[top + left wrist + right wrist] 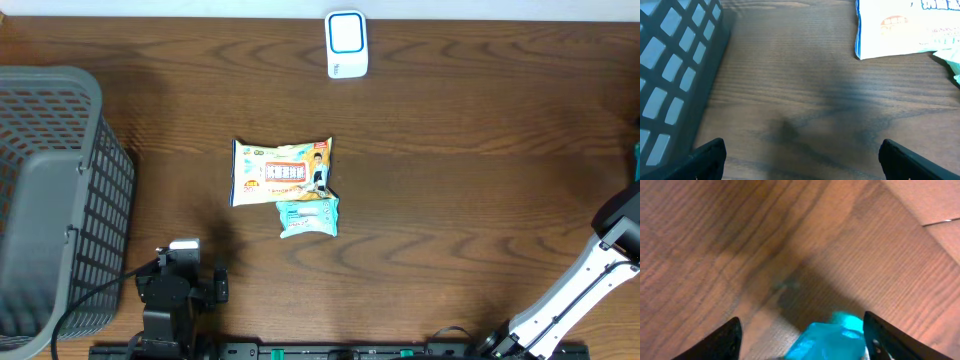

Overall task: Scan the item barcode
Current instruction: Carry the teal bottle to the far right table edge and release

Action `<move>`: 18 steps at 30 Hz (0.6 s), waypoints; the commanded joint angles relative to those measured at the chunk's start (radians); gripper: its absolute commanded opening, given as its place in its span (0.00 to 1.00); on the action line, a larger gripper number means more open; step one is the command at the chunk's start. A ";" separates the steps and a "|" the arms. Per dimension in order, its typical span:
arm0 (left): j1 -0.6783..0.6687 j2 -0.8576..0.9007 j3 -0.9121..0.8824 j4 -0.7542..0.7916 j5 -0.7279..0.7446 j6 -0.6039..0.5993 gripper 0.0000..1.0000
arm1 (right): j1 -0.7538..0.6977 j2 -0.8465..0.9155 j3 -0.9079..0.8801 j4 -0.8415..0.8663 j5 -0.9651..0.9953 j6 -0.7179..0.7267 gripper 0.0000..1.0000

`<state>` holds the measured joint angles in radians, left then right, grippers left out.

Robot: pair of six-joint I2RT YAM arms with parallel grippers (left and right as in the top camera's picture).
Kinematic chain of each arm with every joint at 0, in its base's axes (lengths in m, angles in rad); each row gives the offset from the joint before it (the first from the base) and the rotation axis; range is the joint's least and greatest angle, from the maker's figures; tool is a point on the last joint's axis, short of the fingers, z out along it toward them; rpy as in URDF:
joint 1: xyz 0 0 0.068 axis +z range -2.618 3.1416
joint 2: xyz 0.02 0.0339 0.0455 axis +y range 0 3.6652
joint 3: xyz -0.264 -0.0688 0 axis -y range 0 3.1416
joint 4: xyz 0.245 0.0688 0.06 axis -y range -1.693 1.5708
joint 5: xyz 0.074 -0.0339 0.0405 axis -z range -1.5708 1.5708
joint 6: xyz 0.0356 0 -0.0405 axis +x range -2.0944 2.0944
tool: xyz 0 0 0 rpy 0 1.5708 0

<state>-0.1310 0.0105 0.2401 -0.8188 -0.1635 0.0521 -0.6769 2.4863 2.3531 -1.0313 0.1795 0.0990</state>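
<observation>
Your right hand [801, 332] is spread, blue thing [830, 335] between its fingers [725, 340], apparently ungripped; left hand [802, 160] released. You've big packet [283, 171] and small packet [308, 217] touching on the bench [480, 150], well apart from scanner [346, 44]: scan looks undone.

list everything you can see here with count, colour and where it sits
table: 1, dark brown wood, under everything
basket: 1, grey mesh, left edge
scanner: 1, white with a blue ring, top centre
large packet: 1, white, blue and orange, centre
small packet: 1, pale teal, against the large packet's lower right corner
blue item: 1, bright turquoise, between the right gripper's fingers near the table's right edge; what it is unclear
left gripper: 1, black, open over bare wood between basket and packets
right gripper: 1, black, open, either side of the blue item
</observation>
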 commanded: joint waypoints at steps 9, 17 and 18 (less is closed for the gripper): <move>0.003 -0.005 -0.008 -0.011 -0.006 0.006 0.98 | 0.006 0.010 -0.006 -0.023 -0.070 0.028 0.99; 0.003 -0.005 -0.008 -0.011 -0.006 0.006 0.98 | 0.043 -0.093 -0.005 -0.031 -0.703 0.028 0.99; 0.003 -0.005 -0.008 -0.011 -0.006 0.006 0.98 | 0.053 -0.110 -0.005 -0.031 -0.797 0.028 0.99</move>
<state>-0.1310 0.0105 0.2401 -0.8188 -0.1635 0.0521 -0.6617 2.4767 2.3508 -1.0588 -0.2527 0.1188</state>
